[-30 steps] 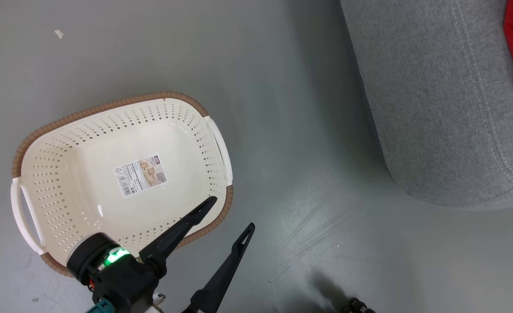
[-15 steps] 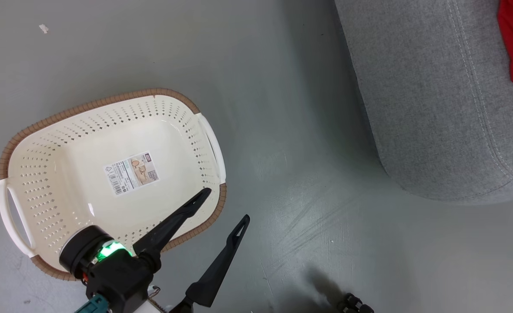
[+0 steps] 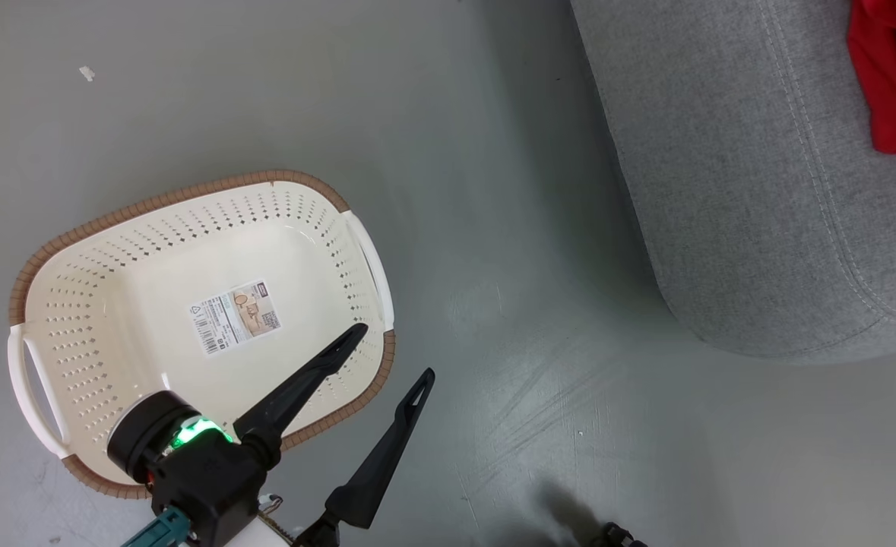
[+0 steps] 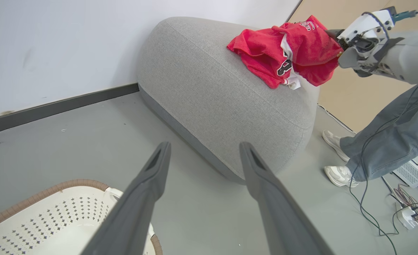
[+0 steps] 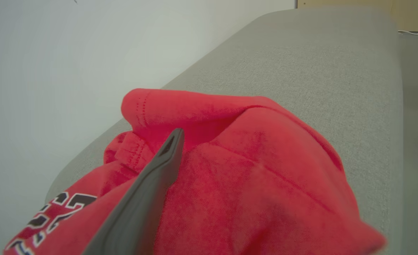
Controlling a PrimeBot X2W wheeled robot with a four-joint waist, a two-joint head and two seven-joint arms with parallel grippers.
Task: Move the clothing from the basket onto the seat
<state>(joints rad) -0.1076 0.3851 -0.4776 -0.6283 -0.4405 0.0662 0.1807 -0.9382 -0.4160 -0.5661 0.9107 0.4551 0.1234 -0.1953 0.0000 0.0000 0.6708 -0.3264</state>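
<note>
On seat (image 4: 223, 102): red clothing (image 4: 297, 49), heaped; left gripper (image 3: 393, 353) splayed wide above basket (image 3: 189, 195) rim (holding nothing); right gripper (image 4: 338, 38) at clothing, grip cannot be told, one finger apparently buried.

Head looks down on basket (image 3: 144, 304) and seat (image 3: 721, 190), shared by low left wrist; right wrist hugs clothing (image 5: 247, 170).

On my head view, the cream perforated plastic laundry basket (image 3: 75, 334) sits on the grey floor (image 3: 493, 228) at lower left. The large grey fabric-upholstered seat (image 3: 721, 190) stands well apart at upper right. The red fabric sports clothing (image 3: 892, 91) lies on top of the seat. My left gripper (image 3: 393, 352) hangs above the basket's seat-side rim.
</note>
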